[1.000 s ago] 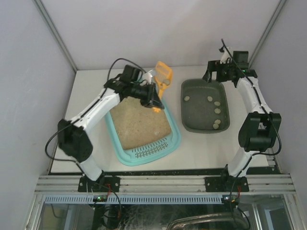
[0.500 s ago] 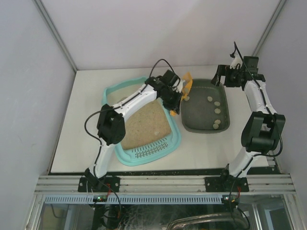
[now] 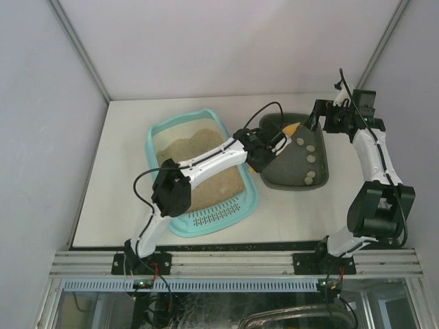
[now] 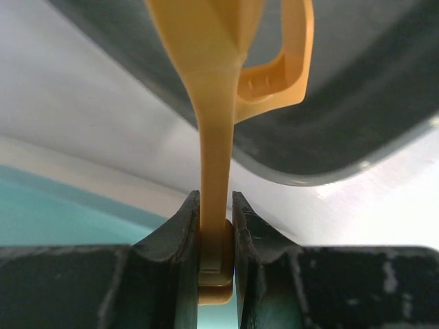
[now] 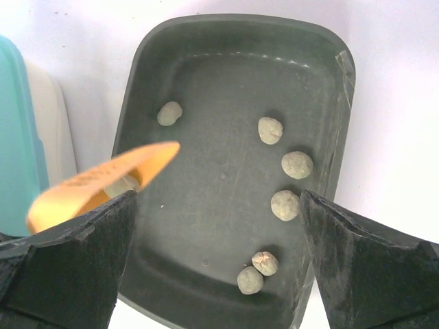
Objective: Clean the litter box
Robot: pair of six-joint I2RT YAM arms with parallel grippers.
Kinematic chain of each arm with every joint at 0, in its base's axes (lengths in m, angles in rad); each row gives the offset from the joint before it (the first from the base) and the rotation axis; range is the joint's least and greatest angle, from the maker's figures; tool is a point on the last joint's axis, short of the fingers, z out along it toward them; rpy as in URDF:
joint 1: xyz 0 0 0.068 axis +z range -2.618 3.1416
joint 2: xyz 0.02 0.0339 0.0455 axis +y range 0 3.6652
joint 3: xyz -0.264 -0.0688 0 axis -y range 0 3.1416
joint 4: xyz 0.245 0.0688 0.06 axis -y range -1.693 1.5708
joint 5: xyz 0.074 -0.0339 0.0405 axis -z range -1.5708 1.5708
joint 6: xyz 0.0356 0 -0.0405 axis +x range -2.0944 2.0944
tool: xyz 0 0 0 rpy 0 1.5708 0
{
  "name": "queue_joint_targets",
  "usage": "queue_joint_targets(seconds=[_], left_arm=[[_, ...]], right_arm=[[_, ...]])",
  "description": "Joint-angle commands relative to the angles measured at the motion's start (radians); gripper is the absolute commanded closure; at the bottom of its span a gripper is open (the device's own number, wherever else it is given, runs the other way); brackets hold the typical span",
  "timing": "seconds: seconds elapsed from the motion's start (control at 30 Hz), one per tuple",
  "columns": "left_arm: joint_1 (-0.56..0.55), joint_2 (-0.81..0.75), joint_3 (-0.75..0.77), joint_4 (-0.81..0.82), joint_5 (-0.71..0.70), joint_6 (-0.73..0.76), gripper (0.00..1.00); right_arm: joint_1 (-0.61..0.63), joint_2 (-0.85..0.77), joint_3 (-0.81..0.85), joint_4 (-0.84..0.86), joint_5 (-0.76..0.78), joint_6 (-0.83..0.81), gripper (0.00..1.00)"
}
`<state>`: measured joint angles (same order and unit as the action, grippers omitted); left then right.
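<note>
Overhead and wrist views of a white bench [image 3: 116, 171] with two arms mounted at its near edge. Left of centre lies the litter box [image 3: 149, 152], a light turquoise tray with rounded corners, its long axis running from the far edge toward the near edge. Tan sand [image 3: 185, 154] covers its floor, and its slotted grate [image 3: 214, 214] sits at the end toward the near edge. The left arm reaches diagonally over the litter box toward the right. The left gripper [image 4: 216, 212] has its jaws closed on the narrow handle of an orange scoop [image 4: 216, 103], which is pinched flat between them. The scoop extends past the litter box's right rim, and its blade is held above the left part of a dark grey tray [image 5: 233, 20]. This smaller tray rests just beside the litter box, toward the far right corner of the bench, with a thin strip of bench showing between the two. Six pale rounded clumps [image 5: 297, 164] lie on the grey tray's floor, most of them along its right side. Another pale clump is held in the scoop. The right gripper [image 5: 218, 199] hangs above the grey tray near the far right corner, its jaws spread wide and holding nothing.
</note>
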<state>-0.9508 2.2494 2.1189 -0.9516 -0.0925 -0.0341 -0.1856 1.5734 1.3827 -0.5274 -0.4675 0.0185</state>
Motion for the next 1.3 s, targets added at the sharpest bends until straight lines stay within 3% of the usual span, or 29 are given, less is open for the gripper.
queue_joint_targets(seconds=[0.0,0.2,0.57,0.63,0.7,0.87,0.97,1.03,1.17,1.27], left_arm=[[-0.027,-0.054,-0.025,0.047,-0.245,0.096,1.00],[-0.101,-0.101,-0.164,0.124,-0.422,0.172,1.00],[-0.161,-0.119,-0.187,0.157,-0.496,0.216,1.00],[-0.160,-0.135,-0.143,0.116,-0.457,0.182,1.00],[-0.139,-0.177,-0.064,0.040,-0.298,0.109,1.00],[-0.071,-0.402,-0.070,0.084,-0.021,-0.052,1.00],[-0.042,-0.533,-0.197,0.126,0.049,-0.120,1.00],[0.008,-0.654,-0.371,0.228,0.133,-0.243,1.00],[0.226,-0.943,-0.859,0.613,0.280,-0.541,1.00],[0.352,-1.071,-1.171,0.929,0.394,-0.747,1.00]], right_arm=[[-0.005,-0.056,-0.037,0.046,0.058,0.020,0.00],[-0.001,-0.080,-0.054,0.061,0.059,0.055,0.00],[-0.034,-0.079,-0.064,0.081,0.079,0.076,0.00],[-0.043,-0.083,-0.068,0.091,0.081,0.083,0.00],[-0.053,-0.086,-0.073,0.106,0.101,0.090,0.00],[-0.074,-0.090,-0.077,0.134,0.133,0.087,0.00],[-0.081,-0.091,-0.079,0.133,0.130,0.079,0.00],[-0.081,-0.090,-0.087,0.143,0.141,0.069,0.00],[-0.080,-0.074,-0.089,0.144,0.122,0.044,0.00],[-0.068,-0.054,-0.068,0.115,0.097,-0.014,0.00]])
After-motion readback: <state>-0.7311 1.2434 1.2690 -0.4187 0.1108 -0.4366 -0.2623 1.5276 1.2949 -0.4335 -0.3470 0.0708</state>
